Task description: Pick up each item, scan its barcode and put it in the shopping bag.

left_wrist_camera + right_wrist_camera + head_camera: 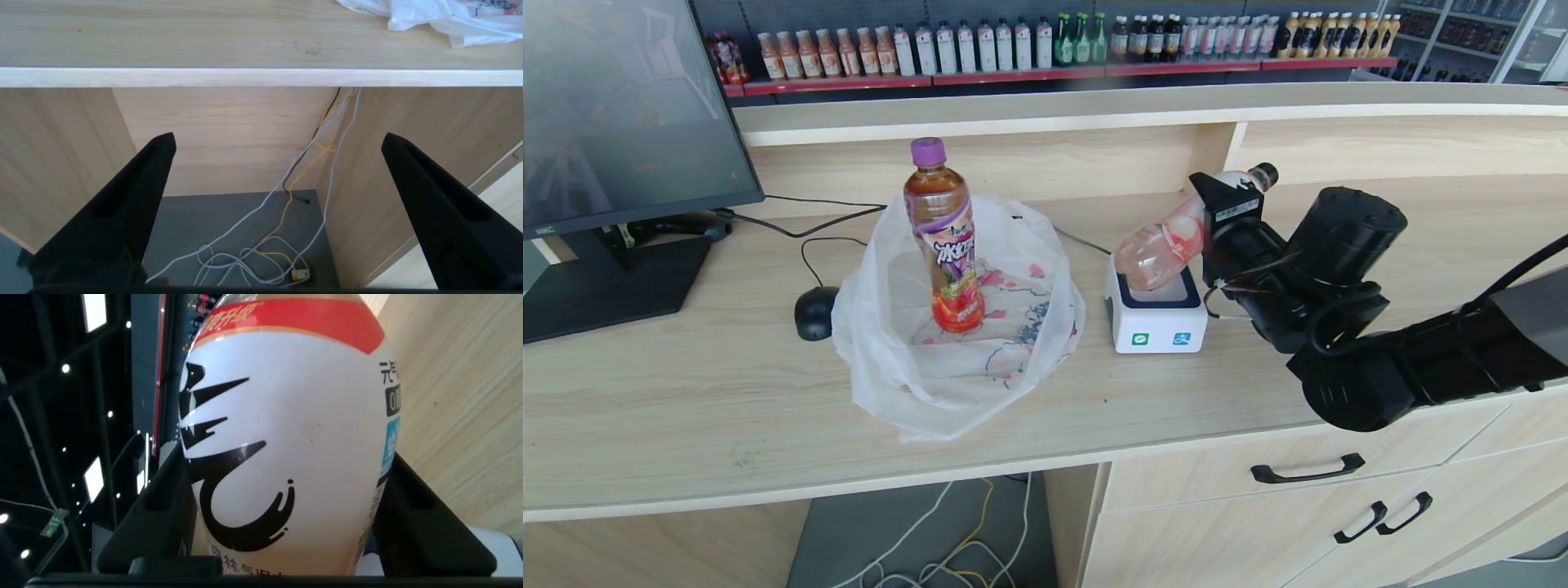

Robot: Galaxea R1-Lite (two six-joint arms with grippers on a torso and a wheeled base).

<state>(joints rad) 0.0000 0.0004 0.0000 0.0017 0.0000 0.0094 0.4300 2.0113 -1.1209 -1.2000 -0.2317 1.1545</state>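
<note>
the right gripper (1217,219) has its fingers closed around the upper part of a pink peach drink bottle (1161,249), just below the dark cap. the bottle is tilted, its base lowered onto or just above the dark window of a white barcode scanner (1156,328) on the counter. the step in hand looks like the scan. to do it well, the printed code on the label should face down into the window and be held steady. whether the code faces the window now is hard to tell, since the label side toward the scanner is hidden. a slow roll of the wrist would likely help if nothing registers. the grip sits high on a tilted bottle, so it should stay firm.

next to the scanner on the robot's left, a white plastic shopping bag (1045,278) lies open. a tea bottle with a purple cap (943,245) stands upright inside it. the carry across should clear that bottle.

the left gripper (278,143) hangs below the counter edge, fingers spread wide and holding nothing.

the light wood counter (686,392) also carries a monitor (621,106) and a black mouse (814,313). drawers with black handles (1307,471) sit beneath, and loose cables (270,245) lie on the floor. behind, a red-edged shelf (1045,77) holds rows of drinks.
</note>
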